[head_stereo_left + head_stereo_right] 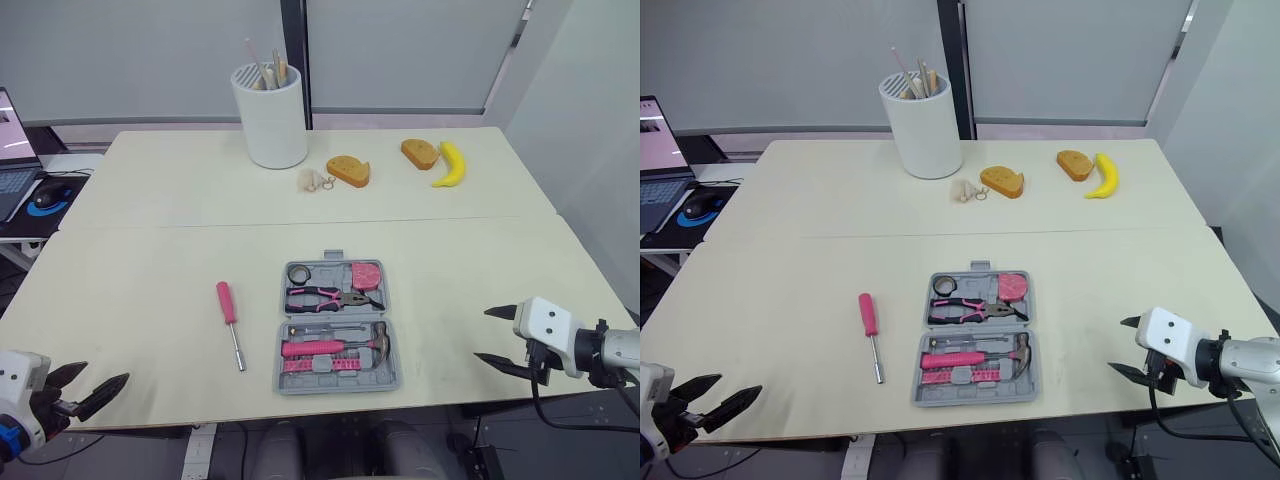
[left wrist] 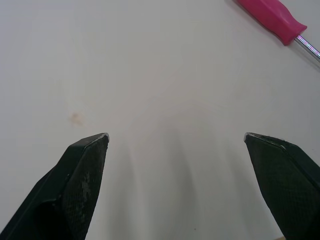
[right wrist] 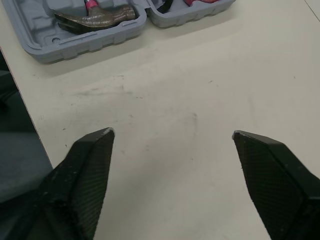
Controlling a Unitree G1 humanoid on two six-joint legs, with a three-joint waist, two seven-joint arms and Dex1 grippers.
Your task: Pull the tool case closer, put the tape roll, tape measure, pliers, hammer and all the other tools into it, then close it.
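Observation:
The grey tool case (image 1: 392, 330) lies open near the table's front middle. Inside it sit the tape roll (image 1: 300, 273), a pink tape measure (image 1: 366, 274), pink-handled pliers (image 1: 325, 297) and a pink-handled hammer (image 1: 335, 346), whose head (image 3: 95, 19) shows in the right wrist view. A pink screwdriver (image 1: 230, 321) lies on the table left of the case, its handle (image 2: 272, 20) seen from the left wrist. My left gripper (image 1: 90, 388) is open at the front left corner, holding nothing. My right gripper (image 1: 493, 335) is open right of the case, also holding nothing.
At the back stand a white utensil holder (image 1: 270, 115), a small cream object with rings (image 1: 315, 181), two bread pieces (image 1: 348, 170) (image 1: 420, 153) and a banana (image 1: 450, 164). A laptop (image 1: 12, 150) and mouse (image 1: 47, 196) sit on a side desk at far left.

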